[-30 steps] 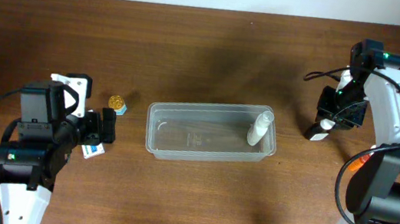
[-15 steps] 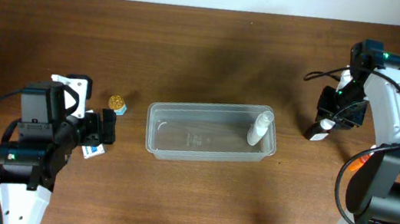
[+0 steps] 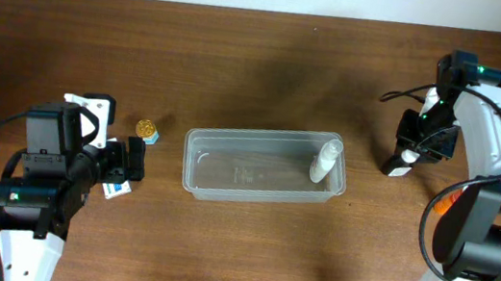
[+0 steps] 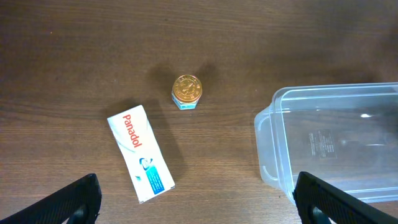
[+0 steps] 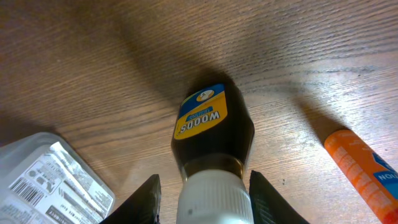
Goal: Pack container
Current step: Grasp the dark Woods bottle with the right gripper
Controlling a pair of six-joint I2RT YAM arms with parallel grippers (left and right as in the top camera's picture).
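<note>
We rate packing as barely begun: the container (image 3: 261, 192), at table centre, holds one white bottle (image 3: 325, 160) at its 3 o'clock end, while the left gripper (image 4: 199, 199) gapes empty above the Panadol box (image 4: 140, 163) at 9 o'clock and the right gripper (image 5: 211, 200) straddles, not yet closed, the cap of the dark bottle (image 5: 214, 134).

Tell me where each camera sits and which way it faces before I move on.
Overhead: fixed above the table, facing straight down; left arm and right arm show, container between them.
Left wrist: on the left arm, facing down at Panadol box, gold-lidded jar and the container's end; own fingers in the bottom corners.
Right wrist: close over the Woods bottle; own fingers flank its white cap.
Shared: overhead and left wrist both show box, jar, container.
</note>
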